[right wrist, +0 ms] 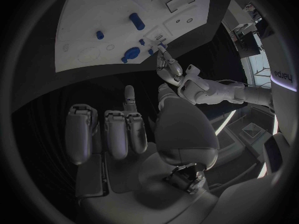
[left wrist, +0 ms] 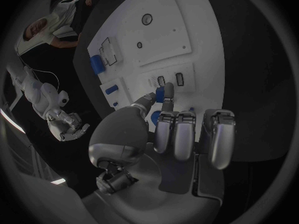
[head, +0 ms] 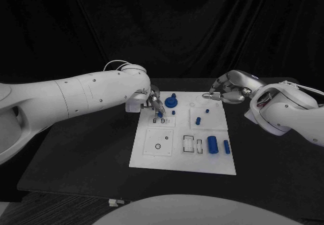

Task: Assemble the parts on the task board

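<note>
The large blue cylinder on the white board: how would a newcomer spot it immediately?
Start at the white task board on the black table. On its near right part, beside two outlined rectangular slots, lies the large blue cylinder. It is the thickest blue piece there, next to a slimmer blue rod on its outer side.

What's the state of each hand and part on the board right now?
Left hand: pinching a small blue peg over two slots.
Right hand: empty, fingers curled, at the board's far edge.
Knob: standing on the board.
Large cylinder: lying flat.
Small cylinder: lying beside it.
</note>
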You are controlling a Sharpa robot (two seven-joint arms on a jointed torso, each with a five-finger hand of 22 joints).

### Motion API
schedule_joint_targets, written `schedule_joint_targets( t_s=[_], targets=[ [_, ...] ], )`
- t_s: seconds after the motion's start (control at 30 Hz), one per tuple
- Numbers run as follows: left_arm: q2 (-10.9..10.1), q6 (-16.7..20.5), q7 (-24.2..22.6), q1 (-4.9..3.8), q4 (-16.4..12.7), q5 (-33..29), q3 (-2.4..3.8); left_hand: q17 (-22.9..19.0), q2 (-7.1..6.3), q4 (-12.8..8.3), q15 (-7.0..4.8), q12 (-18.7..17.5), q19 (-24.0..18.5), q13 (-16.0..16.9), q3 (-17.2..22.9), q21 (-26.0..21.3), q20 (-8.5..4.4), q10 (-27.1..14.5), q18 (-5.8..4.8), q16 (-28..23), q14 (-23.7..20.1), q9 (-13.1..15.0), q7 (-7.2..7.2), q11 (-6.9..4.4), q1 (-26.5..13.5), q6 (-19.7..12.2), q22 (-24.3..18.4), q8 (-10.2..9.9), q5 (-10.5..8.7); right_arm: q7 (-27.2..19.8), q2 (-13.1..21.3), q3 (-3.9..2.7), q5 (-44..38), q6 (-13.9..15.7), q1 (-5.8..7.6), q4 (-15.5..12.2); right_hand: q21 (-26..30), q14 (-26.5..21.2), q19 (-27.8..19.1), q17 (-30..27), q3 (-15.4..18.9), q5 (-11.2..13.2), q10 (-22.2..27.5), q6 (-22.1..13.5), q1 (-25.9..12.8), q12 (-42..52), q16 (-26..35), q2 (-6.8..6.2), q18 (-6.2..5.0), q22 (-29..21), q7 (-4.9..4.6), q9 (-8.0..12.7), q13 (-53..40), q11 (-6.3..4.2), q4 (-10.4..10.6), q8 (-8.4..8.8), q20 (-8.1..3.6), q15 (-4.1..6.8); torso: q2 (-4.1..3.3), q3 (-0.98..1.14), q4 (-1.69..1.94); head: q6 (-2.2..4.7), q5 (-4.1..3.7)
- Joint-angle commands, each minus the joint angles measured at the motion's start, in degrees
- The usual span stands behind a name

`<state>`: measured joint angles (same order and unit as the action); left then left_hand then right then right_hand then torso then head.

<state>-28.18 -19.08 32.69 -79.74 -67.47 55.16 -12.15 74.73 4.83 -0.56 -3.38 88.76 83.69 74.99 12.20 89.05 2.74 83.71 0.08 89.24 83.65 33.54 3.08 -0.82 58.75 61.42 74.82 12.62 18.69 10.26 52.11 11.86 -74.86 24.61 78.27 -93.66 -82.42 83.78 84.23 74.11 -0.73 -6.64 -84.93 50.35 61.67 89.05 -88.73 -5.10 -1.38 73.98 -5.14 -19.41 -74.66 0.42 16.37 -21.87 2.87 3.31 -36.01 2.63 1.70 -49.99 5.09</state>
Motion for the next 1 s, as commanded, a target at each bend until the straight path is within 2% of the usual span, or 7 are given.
schedule_joint_targets(
  t_s=[0.03,0.2,0.37,1.0],
  targets=[
    [0.2,2.1,-1.2,0.02,0.0,0.0,0.04,15.3,-0.08,-0.4,-0.75,1.2,4.4,15.0,3.2,-0.7,-0.41,6.3,0.63,0.8,6.4,1.5,-0.41,-0.54,-0.7,0.4,12.8,-0.8,0.57,0.8,-0.1,-0.05,0.0,-0.4,-0.15,0.0,1.2,5.6,1.7,13.0,-1.5,-0.5,-5.1,-0.6,0.2,1.0,0.4,1.21,-1.02,12.8,0.0,-0.8,-15.3,0.39,0.3,-1.15,0.33,-0.3,0.01,0.04,-0.01,-0.01,-0.05],
    [0.1,2.2,-0.9,0.12,0.0,0.0,0.04,15.3,-0.09,-0.3,-0.76,1.2,4.4,15.0,3.4,-0.7,-0.4,6.3,0.63,0.8,6.4,1.5,-0.42,-0.55,-0.8,0.5,12.8,-0.8,0.56,1.0,-0.1,-0.05,0.0,-0.8,-0.16,0.1,1.1,5.6,1.8,13.2,-1.5,-0.5,-5.1,-0.6,0.3,1.0,0.3,1.28,-0.99,12.8,-0.01,-0.8,-15.3,0.39,0.3,-1.16,0.34,-0.3,-0.01,0.03,-0.02,-0.01,0.0],
    [-0.1,2.0,-0.4,0.21,-0.2,0.0,0.03,15.3,-0.15,-0.2,-0.76,1.2,4.2,15.0,3.6,-0.8,-0.4,6.3,0.69,0.8,6.4,1.6,-0.43,-0.56,-1.0,0.6,12.6,-0.8,0.55,1.0,-0.2,-0.05,0.0,-0.9,-0.17,0.2,1.1,5.6,1.8,13.2,-1.5,-0.5,-5.1,-0.6,0.4,1.0,0.3,1.34,-0.98,12.8,-0.01,-0.8,-15.3,0.4,0.2,-1.16,0.34,-0.3,0.0,0.03,-0.06,-0.01,0.66],
    [-0.2,0.8,1.4,0.71,-0.4,-0.3,0.02,15.3,-0.39,0.0,-0.84,1.2,4.1,15.0,4.3,-0.9,-0.43,6.3,0.74,0.8,6.4,1.8,-0.55,-0.66,-1.4,1.0,12.5,-0.8,0.48,1.1,-0.4,-0.05,0.0,-1.4,-0.24,0.3,1.2,5.6,1.7,13.0,-1.5,-0.5,-5.1,-0.7,0.5,1.0,0.5,1.43,-1.02,12.8,-0.03,-0.8,-15.3,0.41,0.2,-1.17,0.35,-0.31,0.02,0.03,0.02,-0.01,0.87]
  ],
)
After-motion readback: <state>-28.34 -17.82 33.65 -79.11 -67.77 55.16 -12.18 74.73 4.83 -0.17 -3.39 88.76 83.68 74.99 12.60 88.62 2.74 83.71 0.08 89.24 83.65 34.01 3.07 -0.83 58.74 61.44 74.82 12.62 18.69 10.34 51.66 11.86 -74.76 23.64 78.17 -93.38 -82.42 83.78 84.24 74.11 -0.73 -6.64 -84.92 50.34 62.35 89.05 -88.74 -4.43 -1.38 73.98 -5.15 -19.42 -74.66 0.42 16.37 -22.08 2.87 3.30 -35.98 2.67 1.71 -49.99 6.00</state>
